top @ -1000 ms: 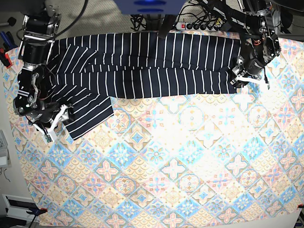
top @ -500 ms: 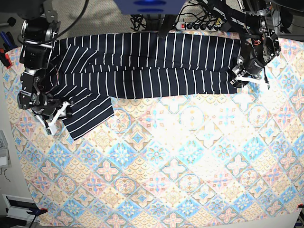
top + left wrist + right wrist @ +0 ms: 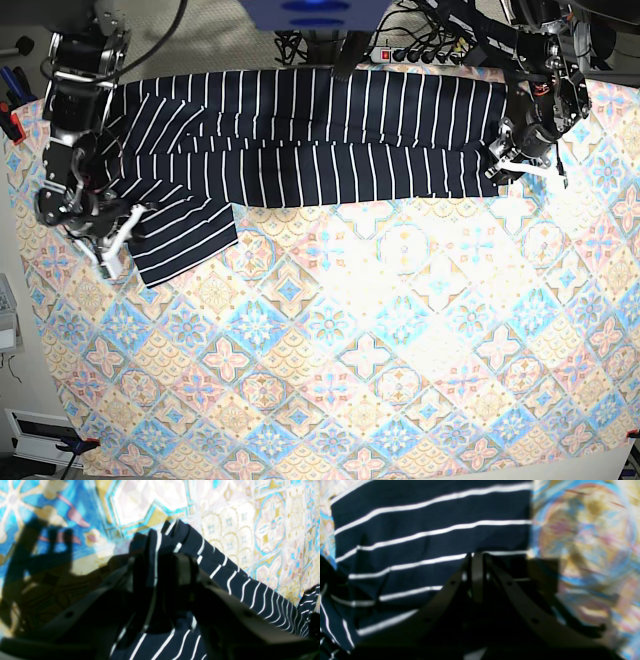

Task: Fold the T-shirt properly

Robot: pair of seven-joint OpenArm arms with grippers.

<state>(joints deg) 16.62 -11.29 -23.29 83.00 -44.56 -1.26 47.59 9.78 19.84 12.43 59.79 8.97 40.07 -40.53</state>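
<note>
The pastel diamond-tile tablecloth [image 3: 380, 350] lies bare across its near half. The dark navy white-pinstriped T-shirt [image 3: 310, 130] stretches along the far edge, 1 sleeve angling nearward. The left gripper [image 3: 160, 562] clamps a bunched fabric corner; the right gripper [image 3: 477, 557] is pinched closed at the sleeve hem.

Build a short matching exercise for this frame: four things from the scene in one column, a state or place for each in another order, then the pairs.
Things:
1. T-shirt
2. left gripper
3. right gripper
4. tablecloth

States or places:
A. pastel tile pattern, covering the table
B. fully shut at the edge of the striped sleeve
C. clamped on a bunched fold of striped cloth
D. spread in a long band along the far edge

Pairs: 1-D, 2-C, 3-B, 4-A
</note>
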